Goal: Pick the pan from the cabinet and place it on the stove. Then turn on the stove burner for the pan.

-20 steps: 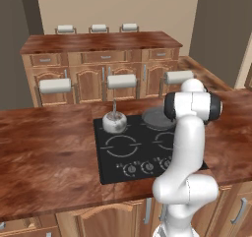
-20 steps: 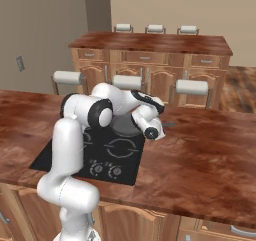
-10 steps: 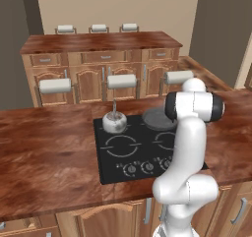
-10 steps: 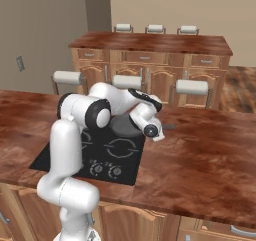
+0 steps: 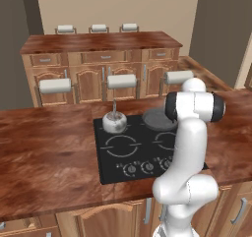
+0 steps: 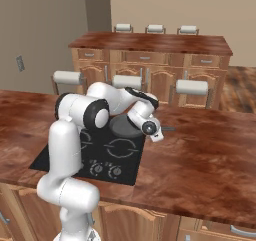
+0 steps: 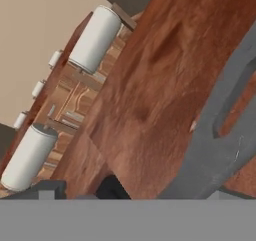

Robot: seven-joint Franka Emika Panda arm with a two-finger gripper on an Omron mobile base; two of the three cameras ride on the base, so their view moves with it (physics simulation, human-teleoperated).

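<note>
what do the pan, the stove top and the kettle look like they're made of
Pan: matte dark grey, likely coated metal, no shine. Stove: smooth flat black surface with thin white ring markings, looks like glass. Kettle: bright silvery body with soft highlights, probably polished steel. All rendered, so these are guesses.

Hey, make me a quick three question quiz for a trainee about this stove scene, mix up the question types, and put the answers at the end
1. True or false: the pan sits on the stove.
2. What stands on the stove's back left burner in the left base view? A) kettle B) bowl C) mug
3. Fill in: the pan's handle reaches off the stove over the wooden ____.

Key:
1. True; it rests on the back burner beside the kettle, with the gripper open just by its handle.
2. A
3. counter
</note>
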